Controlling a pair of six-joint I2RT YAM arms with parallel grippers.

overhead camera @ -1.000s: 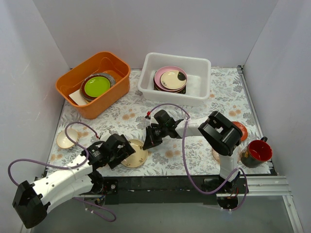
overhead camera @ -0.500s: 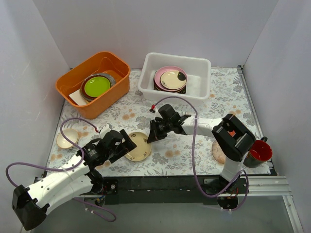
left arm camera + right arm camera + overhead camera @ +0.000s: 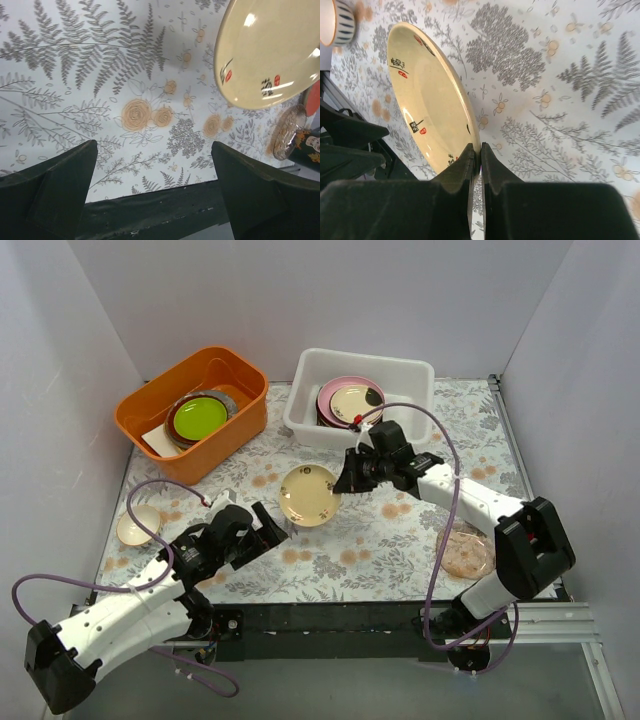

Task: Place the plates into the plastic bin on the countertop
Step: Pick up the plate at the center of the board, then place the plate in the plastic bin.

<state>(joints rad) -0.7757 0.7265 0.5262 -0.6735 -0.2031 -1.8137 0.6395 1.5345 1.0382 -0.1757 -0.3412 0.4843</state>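
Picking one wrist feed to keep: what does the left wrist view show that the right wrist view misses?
Left wrist only: the speckled pinkish round plate, at the picture's right edge. Right wrist only: the right fingers pinching the rim of the cream round plate, and a small blue-striped bowl. Both: that cream plate and the pale fern-printed countertop.

The plastic bin's (image 3: 350, 436) near wall is beyond the raised cream plate (image 3: 308, 495). Inside, 1 plate stack (image 3: 350, 403) fills the left half; the right half is free.
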